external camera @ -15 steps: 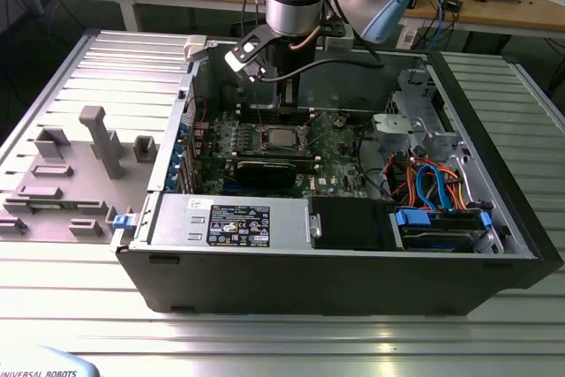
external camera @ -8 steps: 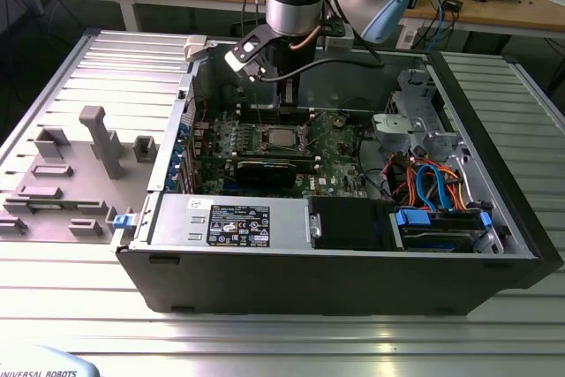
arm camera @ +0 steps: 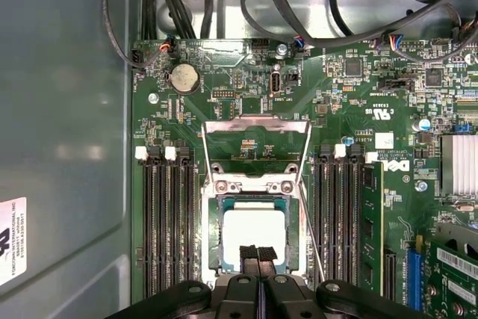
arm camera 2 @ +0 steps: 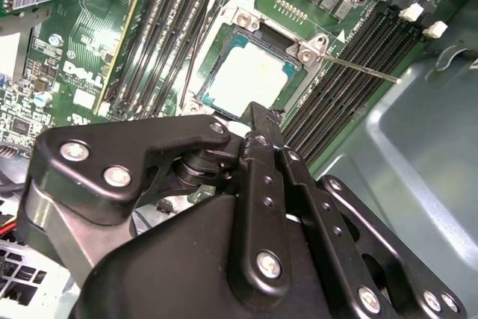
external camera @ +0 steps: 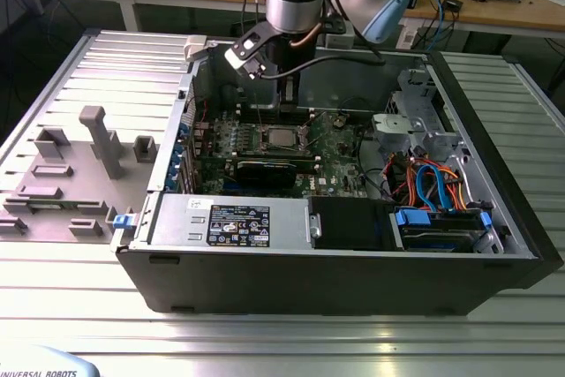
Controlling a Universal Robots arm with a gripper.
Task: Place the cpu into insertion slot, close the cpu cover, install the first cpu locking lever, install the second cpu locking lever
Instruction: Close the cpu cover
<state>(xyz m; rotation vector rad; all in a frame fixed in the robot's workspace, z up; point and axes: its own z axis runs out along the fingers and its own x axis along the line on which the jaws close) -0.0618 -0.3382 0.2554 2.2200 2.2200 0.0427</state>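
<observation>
Your pincer (arm camera: 258,254) is pinched shut with nothing in it, tips parked right at the edge of the cpu (arm camera: 254,229). The cpu's sitting in the slot (arm camera: 208,240), and the cover (arm camera: 255,123) is flipped open just beyond it.

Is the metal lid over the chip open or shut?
Open: in the first wrist view the cpu cover stands swung back from the insertion slot, leaving the cpu uncovered.
</observation>
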